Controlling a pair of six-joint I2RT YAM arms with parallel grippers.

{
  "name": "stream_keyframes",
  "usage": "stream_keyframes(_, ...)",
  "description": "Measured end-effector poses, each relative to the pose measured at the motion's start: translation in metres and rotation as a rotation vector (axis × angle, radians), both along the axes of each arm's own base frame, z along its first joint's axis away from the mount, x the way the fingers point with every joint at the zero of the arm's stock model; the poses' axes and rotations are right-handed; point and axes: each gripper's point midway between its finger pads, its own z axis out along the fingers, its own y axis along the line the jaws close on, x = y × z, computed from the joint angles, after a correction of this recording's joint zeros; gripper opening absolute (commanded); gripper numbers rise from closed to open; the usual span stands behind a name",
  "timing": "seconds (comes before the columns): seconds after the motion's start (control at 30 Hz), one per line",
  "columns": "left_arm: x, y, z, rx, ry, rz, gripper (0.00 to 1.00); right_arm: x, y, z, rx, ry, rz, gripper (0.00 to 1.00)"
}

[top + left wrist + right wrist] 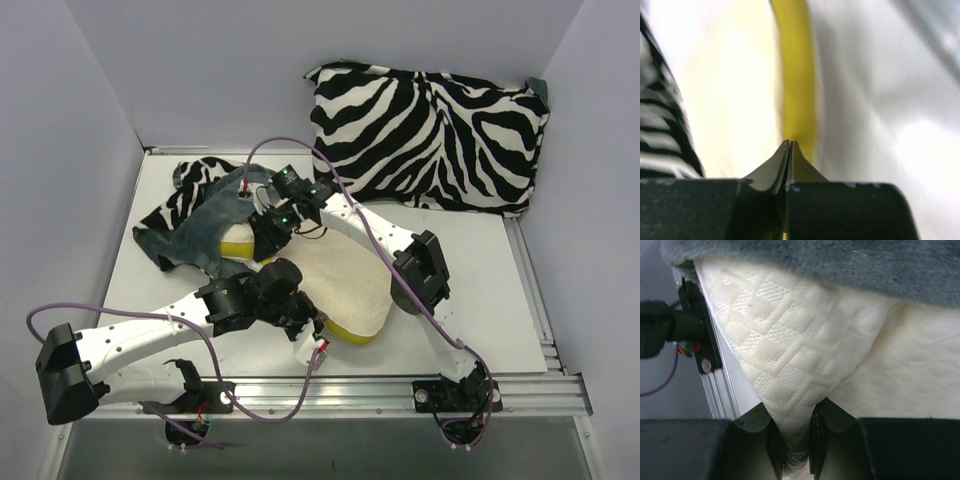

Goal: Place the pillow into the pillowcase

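Observation:
The cream quilted pillow [345, 285] with its yellow edge lies mid-table, its far left end under the pillowcase [195, 225], a crumpled zebra and grey-teal cover. My right gripper [268, 232] is at that end, shut on a pinched fold of the pillow [790, 390], with the grey plush of the pillowcase [840, 265] just above it. My left gripper [303, 322] is at the pillow's near edge. Its jaws are shut tip to tip [790, 143] with nothing visible between them, and the pillow's yellow edge [797, 75] runs on ahead.
A plump zebra cushion [430, 125] leans on the back wall at the right. An aluminium rail [380, 390] runs along the table's near edge. Purple cables [300, 145] loop over both arms. Walls close in on the left, the back and the right.

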Motion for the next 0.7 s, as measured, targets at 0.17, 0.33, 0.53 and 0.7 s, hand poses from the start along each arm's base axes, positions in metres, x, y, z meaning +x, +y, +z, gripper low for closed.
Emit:
stream_keyframes(0.17, -0.065, -0.054, 0.045, -0.136, 0.152, -0.153, 0.00, 0.011, 0.019, -0.006, 0.045, 0.064, -0.044, 0.00)
stream_keyframes(0.33, -0.068, -0.047, 0.025, -0.066, 0.288, -0.060, 0.60, -0.010, 0.002, -0.065, -0.018, 0.232, -0.088, 0.00)
stream_keyframes(0.53, -0.050, 0.025, 0.049, -0.089, 0.114, 0.033, 0.96, -0.012, -0.029, -0.074, -0.008, 0.366, -0.141, 0.00)
stream_keyframes(0.7, -0.046, 0.083, 0.025, 0.110, 0.030, 0.039, 0.98, 0.015, -0.044, -0.030, 0.055, 0.285, -0.164, 0.00)
